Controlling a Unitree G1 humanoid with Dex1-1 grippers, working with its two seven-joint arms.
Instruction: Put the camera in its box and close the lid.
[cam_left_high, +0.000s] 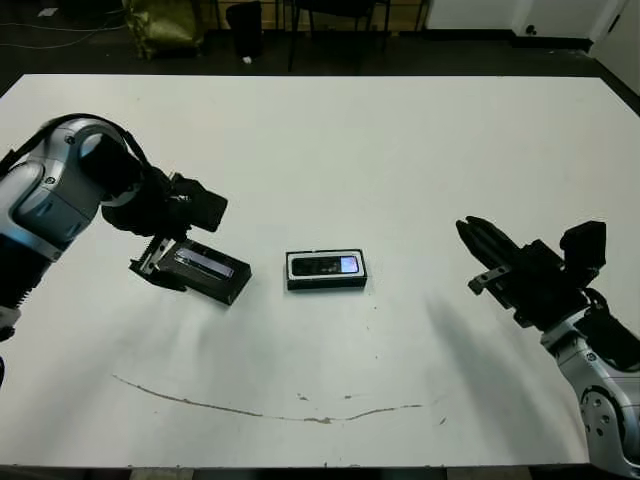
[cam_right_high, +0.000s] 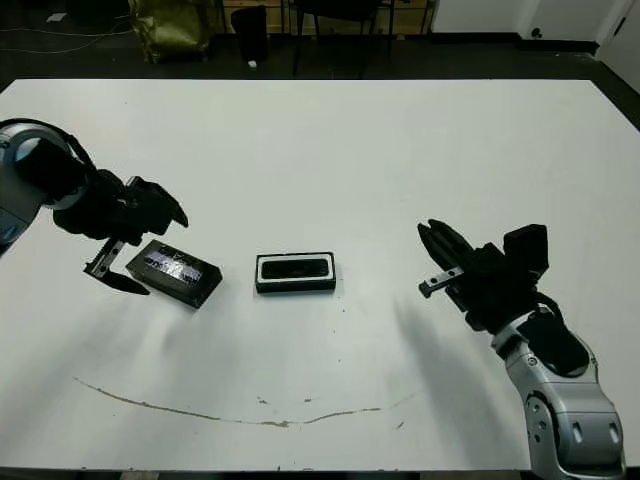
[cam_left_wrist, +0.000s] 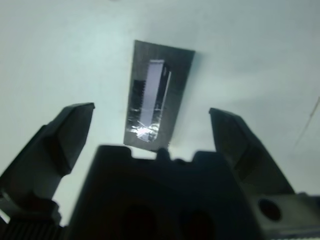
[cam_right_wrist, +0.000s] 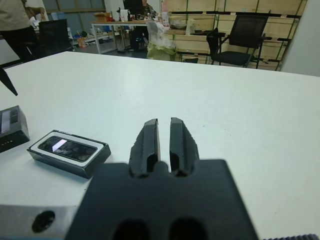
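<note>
The box, a shallow black tray with a white lining, sits near the table's middle. The camera lies inside it, bluish screen up. To its left the lid, black with a glossy strip, rests on the table at a slant, apart from the box. My left gripper hovers at the lid's left end. It is open, and the left wrist view shows the lid lying ahead between the spread fingers, untouched. My right gripper is shut and holds nothing, well right of the box.
A thin brown curved mark runs across the table near its front edge. Chairs and shelving stand beyond the far edge, and a person stands at the far left of the room.
</note>
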